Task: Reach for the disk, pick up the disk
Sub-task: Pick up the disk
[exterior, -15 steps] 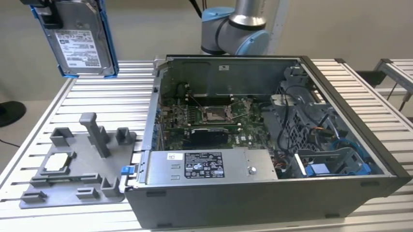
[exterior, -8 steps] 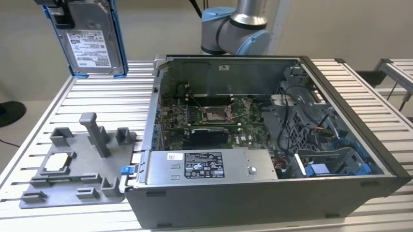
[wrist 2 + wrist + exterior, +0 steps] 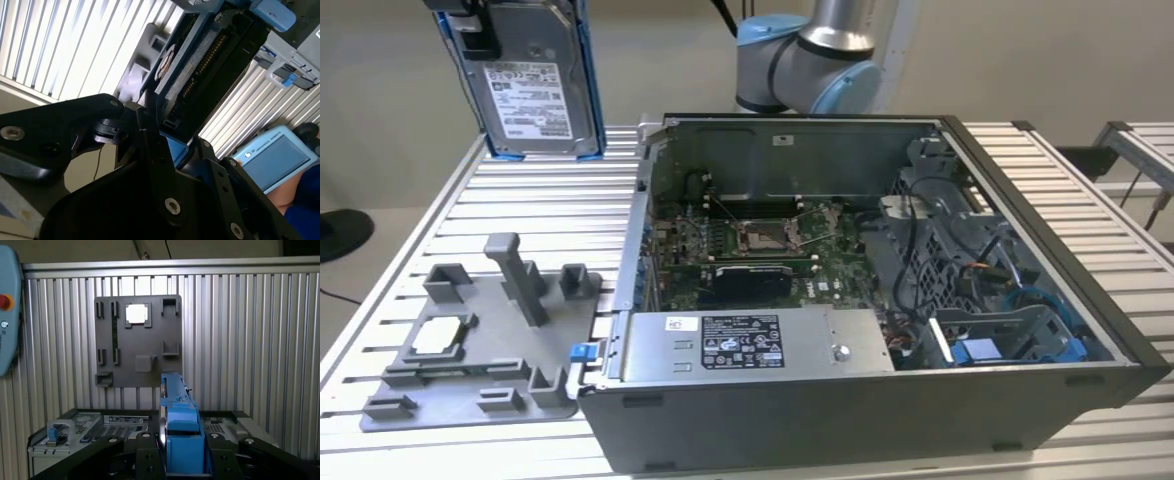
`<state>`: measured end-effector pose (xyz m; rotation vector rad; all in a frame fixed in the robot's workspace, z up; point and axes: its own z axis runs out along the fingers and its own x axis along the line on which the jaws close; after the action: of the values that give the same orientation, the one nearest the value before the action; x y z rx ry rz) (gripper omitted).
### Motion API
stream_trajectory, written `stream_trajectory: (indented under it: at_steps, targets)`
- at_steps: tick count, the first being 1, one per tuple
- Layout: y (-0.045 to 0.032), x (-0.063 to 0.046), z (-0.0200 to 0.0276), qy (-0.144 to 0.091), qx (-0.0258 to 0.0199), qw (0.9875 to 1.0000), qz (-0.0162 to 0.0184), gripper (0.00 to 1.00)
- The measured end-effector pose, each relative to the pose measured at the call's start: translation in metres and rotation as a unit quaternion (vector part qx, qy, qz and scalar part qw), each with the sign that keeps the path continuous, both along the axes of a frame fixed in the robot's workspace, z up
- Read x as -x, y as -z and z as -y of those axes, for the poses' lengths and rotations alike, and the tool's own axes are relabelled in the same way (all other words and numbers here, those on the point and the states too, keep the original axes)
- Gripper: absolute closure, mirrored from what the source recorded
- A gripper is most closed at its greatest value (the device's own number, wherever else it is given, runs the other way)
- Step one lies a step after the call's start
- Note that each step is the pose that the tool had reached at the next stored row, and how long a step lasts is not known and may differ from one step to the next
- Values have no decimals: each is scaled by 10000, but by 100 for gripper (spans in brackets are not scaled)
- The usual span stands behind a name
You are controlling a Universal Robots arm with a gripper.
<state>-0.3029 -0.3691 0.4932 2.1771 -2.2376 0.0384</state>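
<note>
The disk (image 3: 540, 90) hangs upright in the air above the far left of the slatted table, a silver-grey drive with a white label and blue side rails. My gripper (image 3: 478, 35) is shut on its upper end. In the first wrist view the disk (image 3: 181, 425) stands edge-on, its blue rail clamped between the black fingers (image 3: 145, 455) of the gripper (image 3: 182, 462). In the second wrist view the gripper (image 3: 175, 150) holds the disk (image 3: 200, 60) by one end, and the drive's connector edge faces back toward the camera.
A grey fixture plate (image 3: 467, 350) with upright pegs lies on the table below, holding a small square chip (image 3: 440, 335). The open computer case (image 3: 881, 300) sits on the exterior view's right. A blue teach pendant (image 3: 277, 157) rests by a person's leg (image 3: 300, 200).
</note>
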Motion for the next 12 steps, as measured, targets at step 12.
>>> stream_trajectory:
  at_steps: [12]
  targets:
    - [0, -324, 0, -3, 0, 10000, -35, 100]
